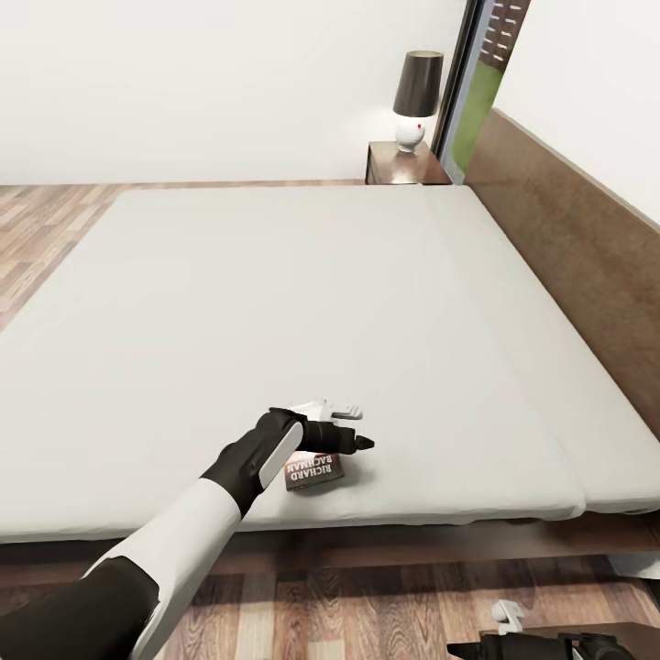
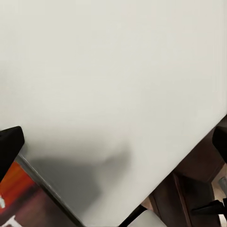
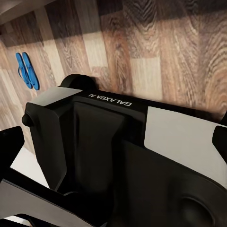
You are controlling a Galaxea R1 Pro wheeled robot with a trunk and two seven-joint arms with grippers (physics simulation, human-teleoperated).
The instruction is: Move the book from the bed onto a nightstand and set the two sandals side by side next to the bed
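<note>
The book, dark with white "Richard Bachman" lettering, lies flat on the grey mattress of the bed near its front edge. My left gripper hovers just over the book's far side, open, with nothing between its fingers. In the left wrist view a corner of the book with an orange band shows beside one dark fingertip. The nightstand stands beyond the bed's far side. Two blue sandals lie side by side on the wood floor in the right wrist view. My right gripper hangs low and open.
A lamp with a dark shade and white round base stands on the nightstand. The brown headboard runs along the right. A dark-framed window is behind the nightstand. My own black and white base sits under the right wrist.
</note>
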